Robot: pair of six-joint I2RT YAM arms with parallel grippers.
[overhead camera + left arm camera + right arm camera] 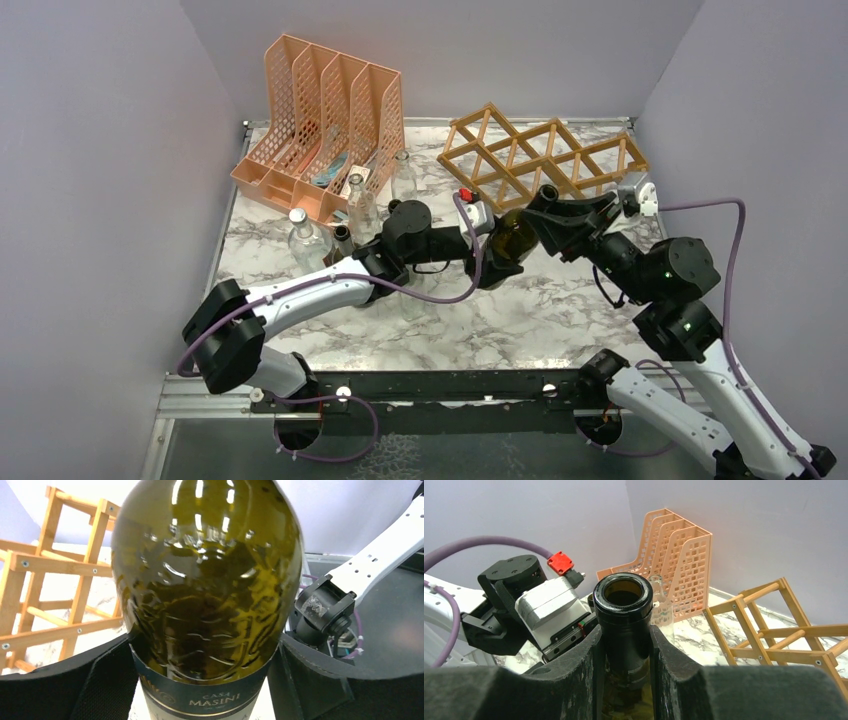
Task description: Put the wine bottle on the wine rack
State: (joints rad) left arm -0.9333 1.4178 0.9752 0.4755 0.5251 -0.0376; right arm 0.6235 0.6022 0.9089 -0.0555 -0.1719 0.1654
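Quick status, going left to right. The peach-orange plastic mesh file organizer [290, 90] is parked at the back left. A few small bits are seen in its low front trays, too small to make out, while some of its upright slots hold small things. A cluster of clear glass bottles [305, 243] is stood just in front of it.

In the middle, the dark green glass wine bottle [205, 580] is carried between both arms, tipped over with its uncorked mouth pointed at the right arm. The left gripper [206, 680] is spread wide round the fat body, with its pads right at the glass. Whether they're actually squeezing can't be told. The right gripper [624, 650] is clamped tight on the neck.

At the back right, the light tan wooden lattice wine rack [55, 564] is left with every visible cell unfilled. The bottle is near it, but clear of it.

So it can be reckoned as roughly halfway: the bottle is picked up and brought over, but it's not yet lined up, slid into a cell or released.
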